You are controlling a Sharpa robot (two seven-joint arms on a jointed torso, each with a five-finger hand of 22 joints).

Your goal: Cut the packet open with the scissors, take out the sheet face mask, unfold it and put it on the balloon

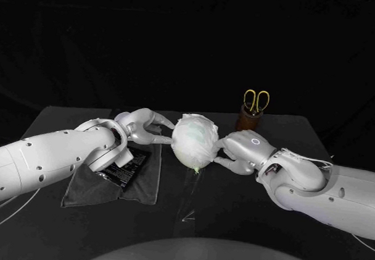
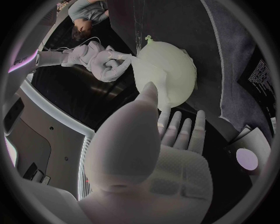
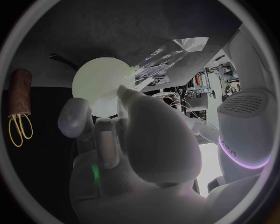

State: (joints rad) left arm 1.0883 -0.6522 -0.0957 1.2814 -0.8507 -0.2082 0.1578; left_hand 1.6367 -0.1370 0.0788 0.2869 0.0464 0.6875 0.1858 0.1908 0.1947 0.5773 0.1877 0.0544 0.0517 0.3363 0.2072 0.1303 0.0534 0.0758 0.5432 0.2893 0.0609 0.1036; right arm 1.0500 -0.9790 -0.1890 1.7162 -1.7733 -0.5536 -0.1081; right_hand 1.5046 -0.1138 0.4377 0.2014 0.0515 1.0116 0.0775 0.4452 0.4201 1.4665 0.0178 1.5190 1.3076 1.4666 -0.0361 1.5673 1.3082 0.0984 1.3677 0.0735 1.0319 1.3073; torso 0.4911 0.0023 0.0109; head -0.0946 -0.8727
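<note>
Balloon (image 2: 166, 70), draped in the crinkled white face mask (image 1: 194, 135), hangs above the middle of the black table (image 1: 249, 235) between both hands, the left hand (image 1: 145, 125) touching its side with fingers apart, the right hand (image 1: 241, 149) pinching the mask's edge between curled fingers and thumb, with the scissors (image 1: 255, 100) upright in a brown holder (image 1: 249, 120) behind.

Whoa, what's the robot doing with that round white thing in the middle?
That's a balloon, and the robot has it between its two hands. A wrinkly white face mask is draped over it. The left hand reaches in from one side with its fingers spread, and the right hand pinches the mask's edge on the other side, probably pulling the mask on. The scissors stand in a brown holder behind, and the black packet lies on a grey cloth.
</note>
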